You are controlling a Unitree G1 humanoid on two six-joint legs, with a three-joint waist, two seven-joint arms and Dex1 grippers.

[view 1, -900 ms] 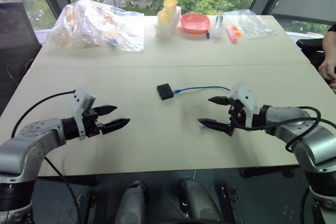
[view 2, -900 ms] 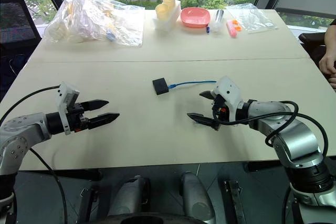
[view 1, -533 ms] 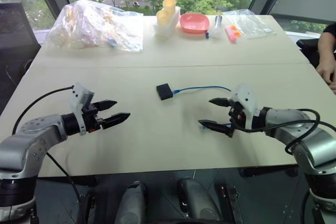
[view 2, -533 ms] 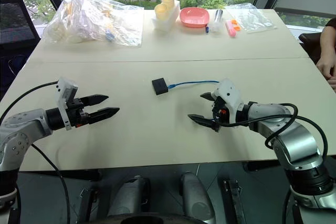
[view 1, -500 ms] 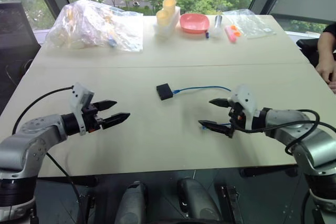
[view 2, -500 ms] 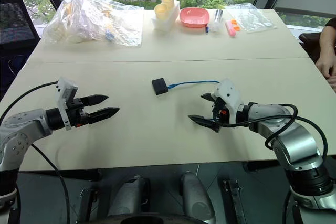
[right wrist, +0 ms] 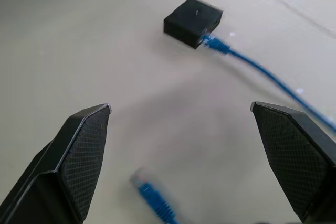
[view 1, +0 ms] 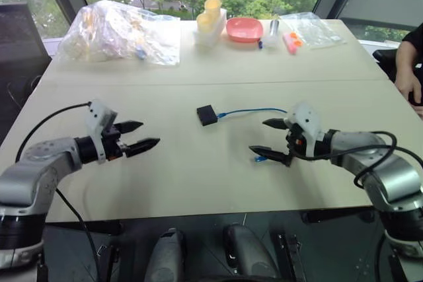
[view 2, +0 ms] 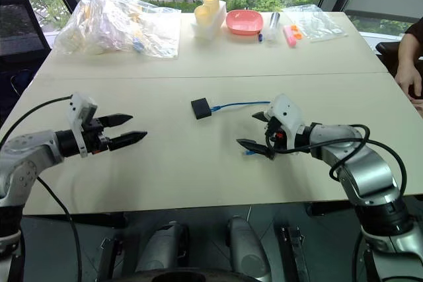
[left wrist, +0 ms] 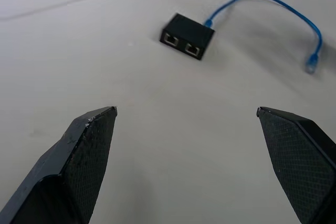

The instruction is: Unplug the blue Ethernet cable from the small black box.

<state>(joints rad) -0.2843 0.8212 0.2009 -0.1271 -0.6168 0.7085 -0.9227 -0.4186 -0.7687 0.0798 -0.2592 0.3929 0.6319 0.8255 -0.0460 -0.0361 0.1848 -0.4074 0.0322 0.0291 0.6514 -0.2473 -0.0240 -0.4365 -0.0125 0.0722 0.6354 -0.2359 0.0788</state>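
Since the earlier frames the left gripper [view 1: 140, 135] has drawn slightly toward the tabletop's [view 1: 198, 176] left edge; the right gripper [view 1: 272, 139] has barely shifted — no approach yet. Both hover wide, empty, pointing inward. The small black box [view 1: 207, 115] sits mid-table, the blue Ethernet cable [view 1: 254, 110] plugged in.

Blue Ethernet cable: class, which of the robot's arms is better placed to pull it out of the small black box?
Probably the right. The blue Ethernet cable leaves the small black box toward the open right end effector, which sits beside it. The left end effector is farther off.
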